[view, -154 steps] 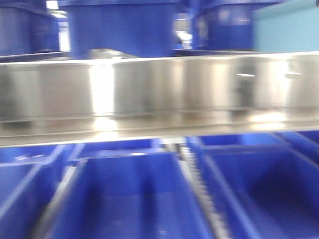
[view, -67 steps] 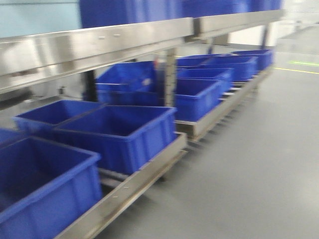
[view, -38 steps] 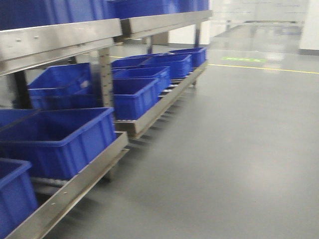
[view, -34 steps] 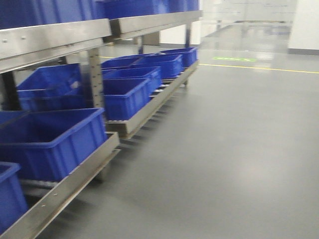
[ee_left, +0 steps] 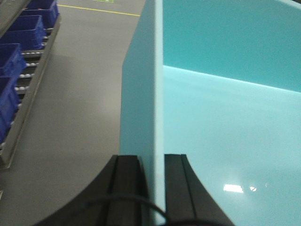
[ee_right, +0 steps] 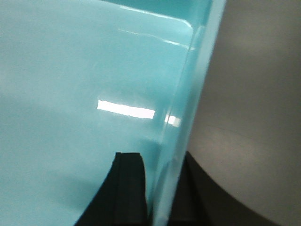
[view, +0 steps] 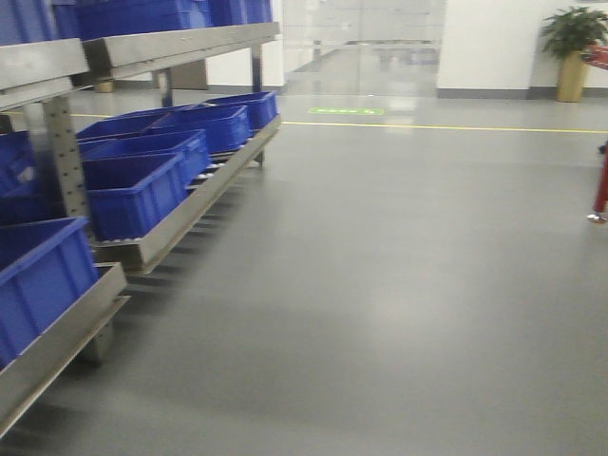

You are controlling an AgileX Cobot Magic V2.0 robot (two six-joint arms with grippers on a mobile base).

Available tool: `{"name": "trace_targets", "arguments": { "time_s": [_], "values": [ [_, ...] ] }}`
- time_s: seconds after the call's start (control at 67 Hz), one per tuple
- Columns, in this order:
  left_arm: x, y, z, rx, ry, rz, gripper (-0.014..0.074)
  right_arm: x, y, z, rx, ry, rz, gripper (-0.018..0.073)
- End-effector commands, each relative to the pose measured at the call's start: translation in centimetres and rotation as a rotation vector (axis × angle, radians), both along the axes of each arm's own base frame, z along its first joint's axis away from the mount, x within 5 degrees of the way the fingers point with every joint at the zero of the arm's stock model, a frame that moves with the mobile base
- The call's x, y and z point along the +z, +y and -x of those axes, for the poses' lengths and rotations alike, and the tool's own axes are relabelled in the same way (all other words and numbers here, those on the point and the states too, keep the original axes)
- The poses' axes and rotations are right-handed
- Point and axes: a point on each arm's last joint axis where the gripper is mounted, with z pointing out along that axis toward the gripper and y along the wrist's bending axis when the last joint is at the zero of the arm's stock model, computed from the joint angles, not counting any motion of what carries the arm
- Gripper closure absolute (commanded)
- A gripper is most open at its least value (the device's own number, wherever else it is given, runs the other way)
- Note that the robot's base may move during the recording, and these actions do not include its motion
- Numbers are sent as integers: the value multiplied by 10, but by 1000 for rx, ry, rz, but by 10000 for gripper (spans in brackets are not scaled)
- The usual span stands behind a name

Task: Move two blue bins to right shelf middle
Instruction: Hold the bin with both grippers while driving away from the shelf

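Since both wrist views are mostly filled by it, we place the pale cyan bin [ee_left: 225, 132] in the grip of both arms, with grey floor [view: 399, 285] showing past its outer walls. On our left, the left claw [ee_left: 153, 188] is clamped narrow on a side wall of the bin. One black finger [ee_left: 126, 188] is on the outer face, the other on the inner face, and the wall edge runs straight up between them. On our right, the right claw [ee_right: 162, 193] has the same kind of grip on a rim. One finger is inside against the glossy wall, the other outside and mostly in shadow. That rim runs tilted from bottom centre to top right. The bin interior is smooth and plain with light reflections on it; we cannot tell whether it is one bin or two nested. The front view shows a steel rack [view: 180, 43] along the left. Royal-blue bins [view: 133, 195] sit in a row on its lower roller shelf [view: 204, 195], close to the front edge, with more blue bins on the upper level. The left wrist view also catches royal-blue bins on rollers, well apart from the held bin. Further off, a yellow line [view: 456, 126] crosses the floor, with a green marking [view: 347, 111] just behind it. A potted plant [view: 573, 43] stands by the white wall at far right. A red object [view: 601, 185] is cut by the right border, too little for us to identify.
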Motion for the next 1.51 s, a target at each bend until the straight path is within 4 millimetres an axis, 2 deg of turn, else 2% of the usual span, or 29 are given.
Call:
{"name": "trace_targets", "arguments": {
  "time_s": [0.0,1.492],
  "values": [
    [18,0,10,-15,-77,108,707,9,-1,5,24,-49,0,713],
    [18,0,10,-15,-77,108,707,9,-1,5,24,-49,0,713]
  ]
}}
